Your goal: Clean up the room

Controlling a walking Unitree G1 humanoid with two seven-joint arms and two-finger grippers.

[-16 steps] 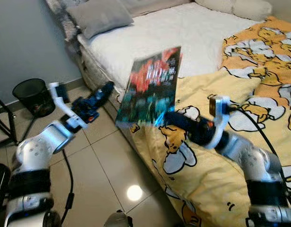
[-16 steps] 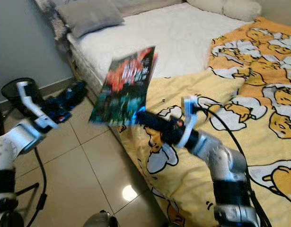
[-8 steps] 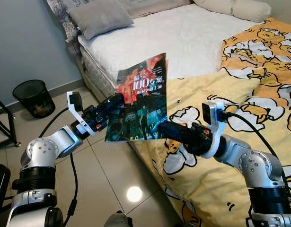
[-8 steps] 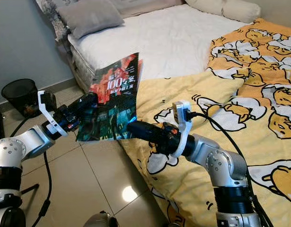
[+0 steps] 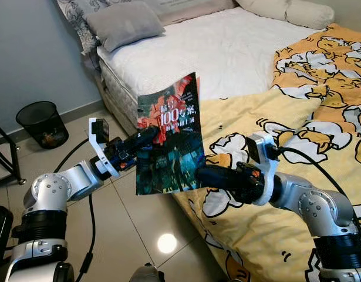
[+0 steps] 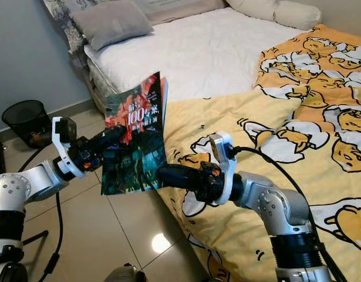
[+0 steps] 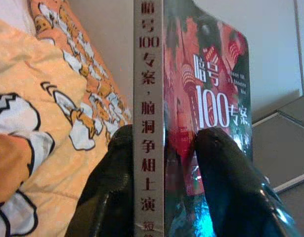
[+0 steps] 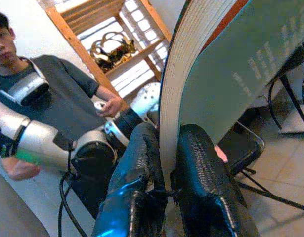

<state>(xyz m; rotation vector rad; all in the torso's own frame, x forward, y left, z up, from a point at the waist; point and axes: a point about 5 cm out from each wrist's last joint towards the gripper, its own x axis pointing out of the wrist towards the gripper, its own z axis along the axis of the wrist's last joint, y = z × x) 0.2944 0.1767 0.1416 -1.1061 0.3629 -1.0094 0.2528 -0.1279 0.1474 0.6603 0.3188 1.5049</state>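
Right now the right gripper holds 1 book up in the air, over the tiled floor beside the bed. The book stands upright, with its red and dark cover facing the robot. The left gripper reaches in from the left and has its fingers around the book at its spine side; in the left wrist view its 2 black fingers are still open around the book, 1 on each side of the grey spine. The right gripper comes from the right and grips the book's lower corner, and in the right wrist view its 2 fingers squeeze the pages between them. A yellow blanket with cartoon pictures covers the near part of the bed. A grey pillow lies at the far end. A black bin stands on the floor by the wall. A person in a grey shirt shows in the right wrist view, behind the robot.
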